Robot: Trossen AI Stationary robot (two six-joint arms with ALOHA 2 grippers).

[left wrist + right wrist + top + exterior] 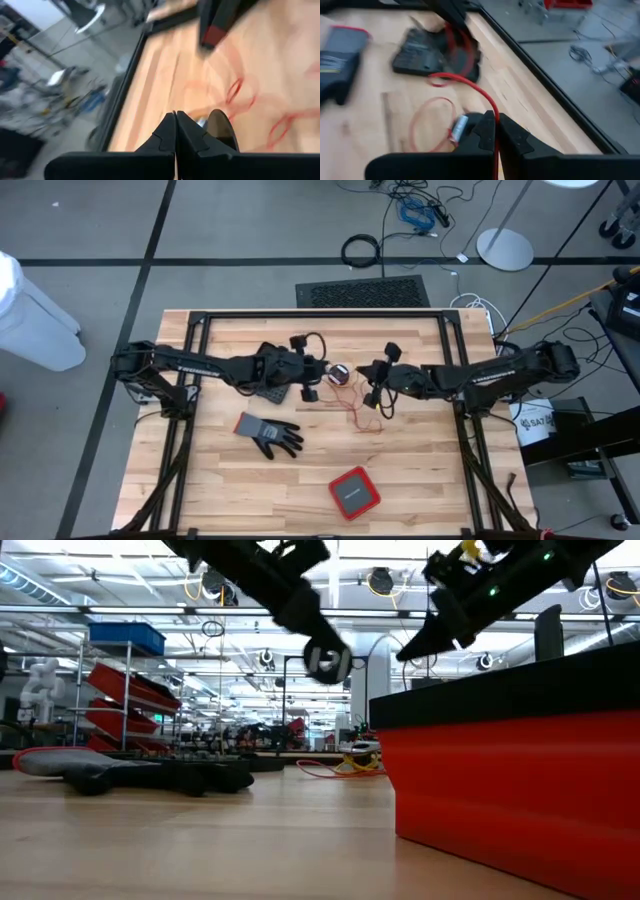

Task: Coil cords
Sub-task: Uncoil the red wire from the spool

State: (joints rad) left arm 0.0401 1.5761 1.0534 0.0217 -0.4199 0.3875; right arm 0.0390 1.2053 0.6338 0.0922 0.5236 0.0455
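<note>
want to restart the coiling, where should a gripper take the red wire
Probably on a flat loop of the red wire lying loose on the table, coming straight down from above. It is thin, low and spread out, so a side approach would likely push it along.

A pale wooden-plank bench (pixel 220 490) with a black metal frame along its edges carries everything here. A grey and black work glove (pixel 268 433) lies flat on it left of the middle, fingers spread toward the right. A flat square red case with a dark top (pixel 354 492) sits nearer the front edge, well apart from the glove. A thin red wire (pixel 357 413) sprawls in loose loops on the boards near the centre.
</note>
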